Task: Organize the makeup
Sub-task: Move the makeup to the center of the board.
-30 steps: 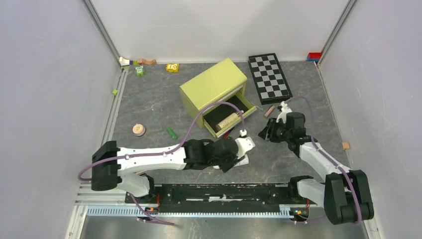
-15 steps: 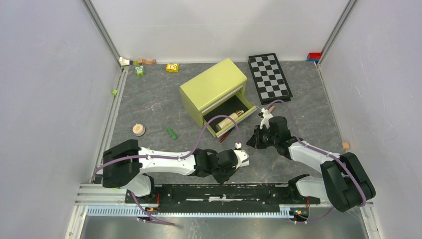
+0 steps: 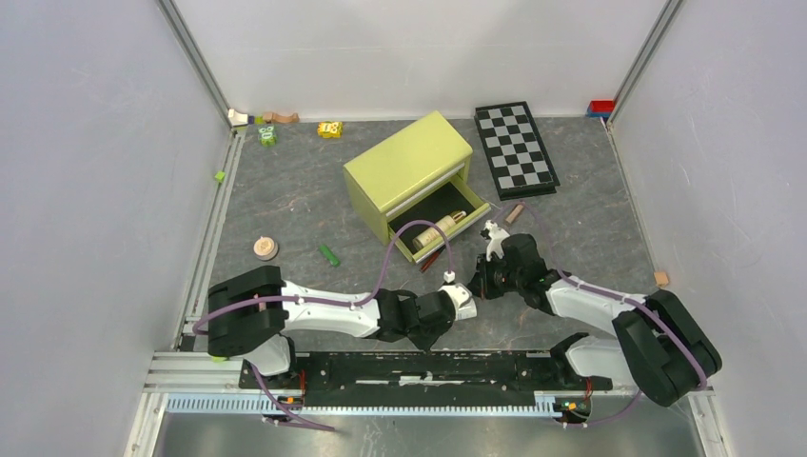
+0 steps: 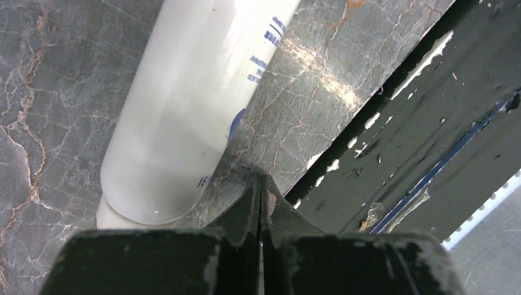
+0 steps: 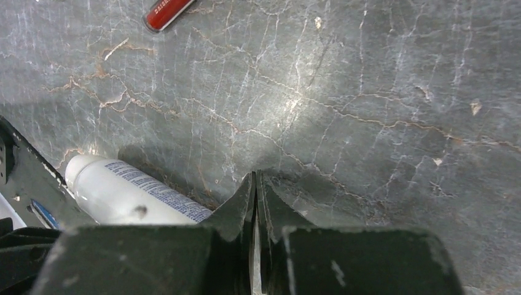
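The left claw [image 4: 258,206] is closed, its two fingertips pressed together with nothing between them, low over the grey marbled worktop [image 4: 49,92]. The white tube [image 4: 190,104] lies flat on the worktop just beside those fingertips, on their left in the left wrist view, its rounded end nearest the camera; whether the claw touches it I cannot tell. A black rail [image 4: 418,123] runs along the other side of the claw. The right claw [image 5: 255,200] is likewise closed and empty, tips meeting just above the worktop, and its wrist view shows the same tube lying to the lower left of it. The red stick [image 5: 168,9] rests on the worktop farther off, near the front of the open drawer [image 3: 468,198] of the yellow-green box [image 3: 404,162]. Inside that drawer lies the beige gold-capped bottle [image 3: 439,228] on its side. From above, the two claws sit close to each other in front of the drawer. Well to the left on the worktop are a dark green piece [image 3: 328,255] and a round tan jar [image 3: 265,248], apart from each other. The checkerboard [image 3: 515,148] lies at the back right, beside the box.
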